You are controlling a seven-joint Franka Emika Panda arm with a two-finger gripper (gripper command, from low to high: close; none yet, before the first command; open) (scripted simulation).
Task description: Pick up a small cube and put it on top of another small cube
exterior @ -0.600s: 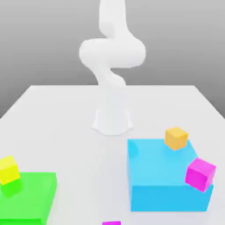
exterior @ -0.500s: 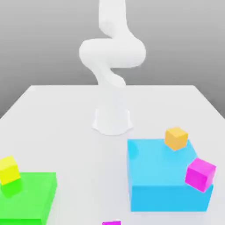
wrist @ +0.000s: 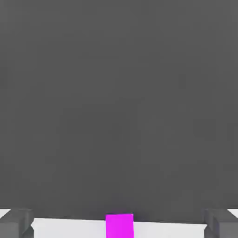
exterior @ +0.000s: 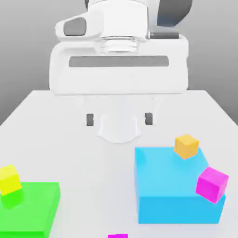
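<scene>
Claw [exterior: 119, 119] hangs high over the middle of the counter [exterior: 56, 125], my two fingers spread as wide as they go and nothing between them; the dark pads [exterior: 90, 119] face each other with only air in the gap. Through my hand view the fingertips [wrist: 16, 224] stand far apart at either side, and between them, beyond, sits a magenta cube [wrist: 119, 226] on the pale counter

That cube lies at the counter's near edge, where the exterior view cuts off all but its top [exterior: 117, 236]. Its twin, the other magenta cube [exterior: 212, 184], rests tilted against the near corner of the big blue block [exterior: 176, 190], toward the counter's right side as the exterior view has it. The small orange cube [exterior: 187, 146] sits on the blue block's far edge, and the small yellow cube [exterior: 9, 179] perches at the far corner of the big green block [exterior: 32, 207]; neither is mine to move

I judge the magenta cube to be light and rigid, with flat smooth faces that may slip under a careless squeeze. My best hold would be across two opposite side faces, pads square to them and low enough to catch the middle. The one lying flat on the counter looks easier to grasp than the tilted twin, which I cannot tell is steady
</scene>
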